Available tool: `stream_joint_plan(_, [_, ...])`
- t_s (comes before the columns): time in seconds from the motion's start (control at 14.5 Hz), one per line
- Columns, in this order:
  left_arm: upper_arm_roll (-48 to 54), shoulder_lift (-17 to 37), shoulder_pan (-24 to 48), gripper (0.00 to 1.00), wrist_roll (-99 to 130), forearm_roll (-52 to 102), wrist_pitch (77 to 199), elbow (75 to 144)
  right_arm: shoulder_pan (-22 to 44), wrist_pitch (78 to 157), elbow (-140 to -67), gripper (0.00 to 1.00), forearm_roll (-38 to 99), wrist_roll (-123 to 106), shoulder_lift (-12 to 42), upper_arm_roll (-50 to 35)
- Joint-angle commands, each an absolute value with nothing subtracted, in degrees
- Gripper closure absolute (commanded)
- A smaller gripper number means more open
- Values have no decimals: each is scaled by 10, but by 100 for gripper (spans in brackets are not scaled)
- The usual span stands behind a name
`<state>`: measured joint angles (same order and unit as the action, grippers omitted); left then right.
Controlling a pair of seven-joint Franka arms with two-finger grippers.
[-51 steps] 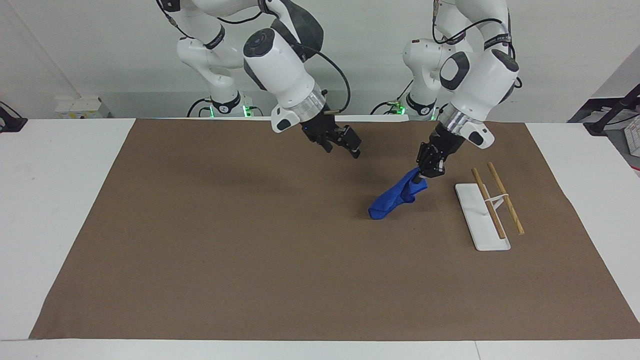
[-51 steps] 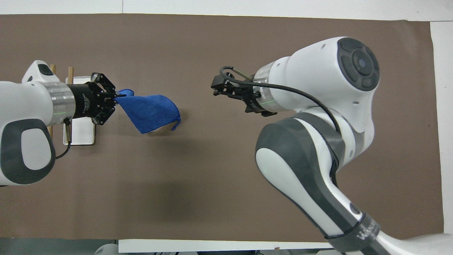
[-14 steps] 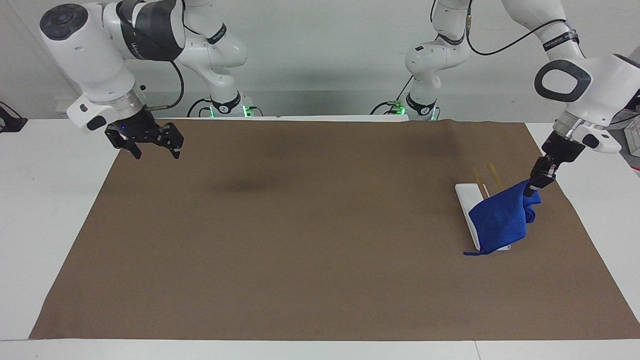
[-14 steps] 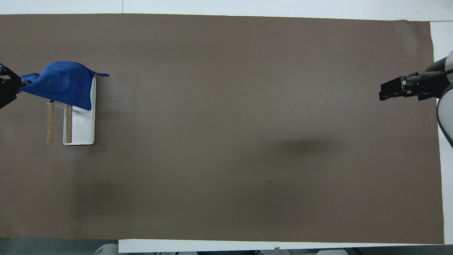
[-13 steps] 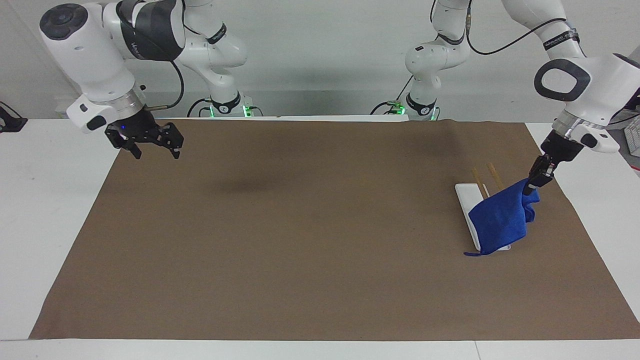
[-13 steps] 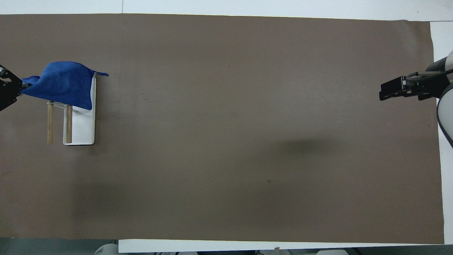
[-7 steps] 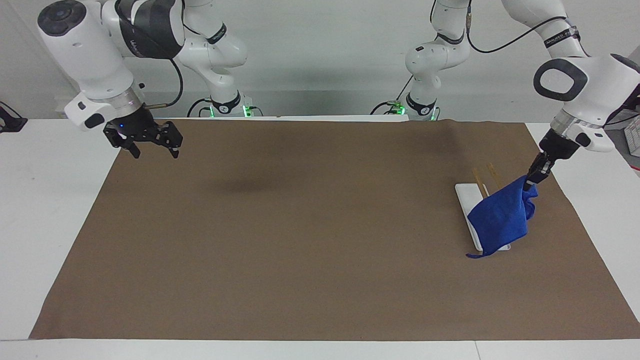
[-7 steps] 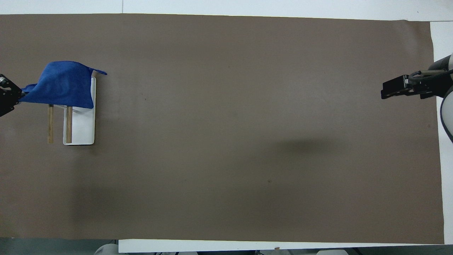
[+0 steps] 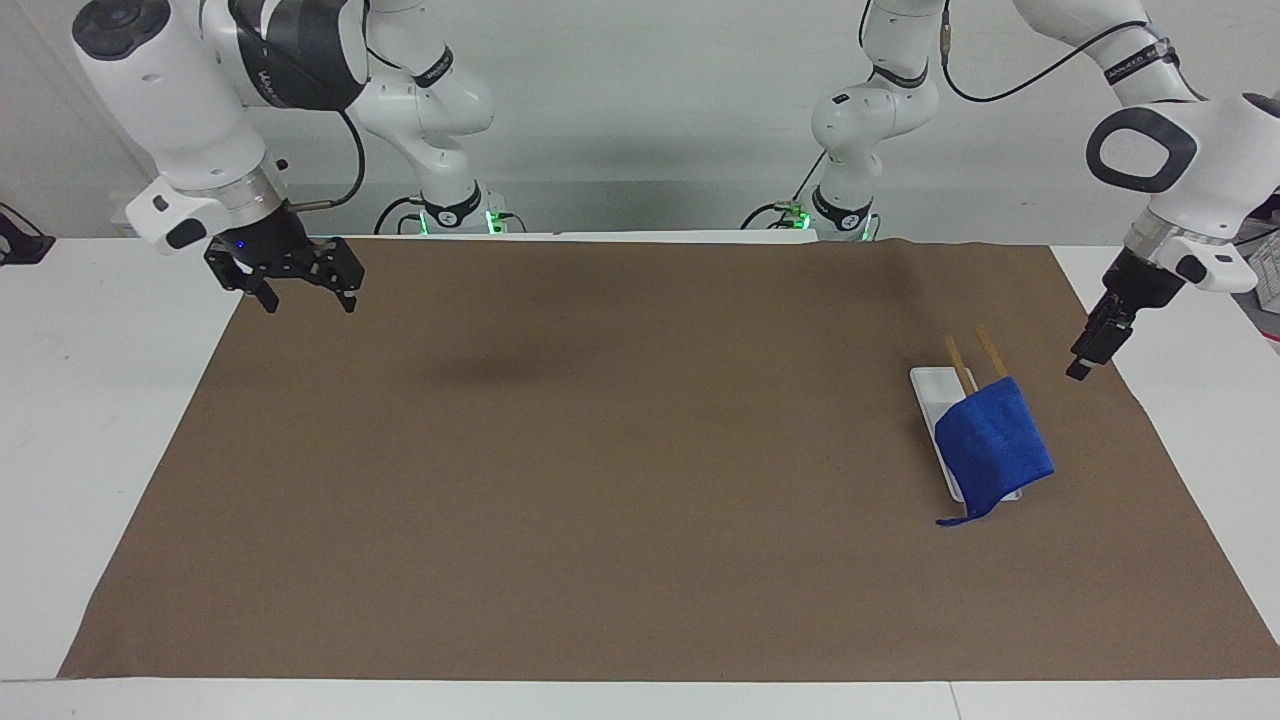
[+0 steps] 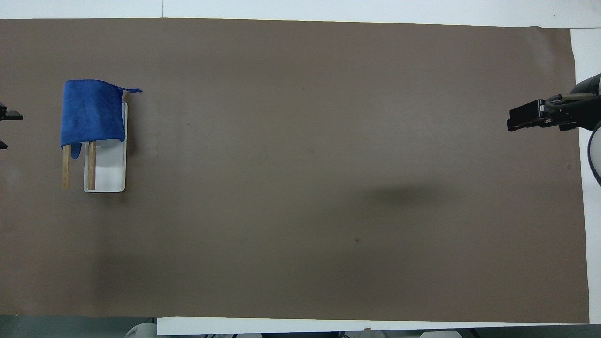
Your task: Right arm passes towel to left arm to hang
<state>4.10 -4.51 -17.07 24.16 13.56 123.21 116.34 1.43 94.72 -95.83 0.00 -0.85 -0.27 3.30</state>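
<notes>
The blue towel (image 9: 993, 445) hangs draped over the two wooden bars (image 9: 990, 350) of a small rack with a white base (image 9: 928, 385), toward the left arm's end of the table. Its loop tail (image 9: 950, 521) dangles at the corner farthest from the robots. In the overhead view the towel (image 10: 93, 115) covers the bars' (image 10: 66, 169) farther half. My left gripper (image 9: 1085, 360) is open and empty, up in the air beside the rack over the mat's edge; its tips (image 10: 5, 130) show at the overhead view's edge. My right gripper (image 9: 305, 298) is open and empty, and the right arm waits over the mat's corner at its own end (image 10: 514, 119).
A brown mat (image 9: 600, 480) covers most of the white table (image 9: 90, 400). The rack's white base (image 10: 110, 173) shows bare on its nearer half.
My left gripper has let go of the towel and drawn up and away toward the table's end. The towel has settled flat over the bars. The right arm has moved away to its own end.
</notes>
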Motion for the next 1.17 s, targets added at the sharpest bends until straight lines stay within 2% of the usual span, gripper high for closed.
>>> stream_joint_plan(0.0, [46, -50, -166, 0, 236, 93, 1170, 1104, 14, 940, -961, 0, 11, -1, -8, 34])
stream_joint_plan(0.28, [48, -36, -108, 0, 235, 57, 955, 976, 14, 939, -962, 0, 11, -1, -9, 34])
stream_joint_plan(0.48, [48, -23, -33, 0, 167, 7, 809, 894, 14, 940, -962, 0, 11, -1, -9, 34])
stream_joint_plan(0.62, [51, -26, -5, 0, 121, 0, 748, 875, 20, 940, -961, 0, 11, -1, -9, 33])
stream_joint_plan(1.1, [11, -32, 49, 0, 67, 12, 743, 881, -15, 939, -962, 0, 11, -1, -10, 33])
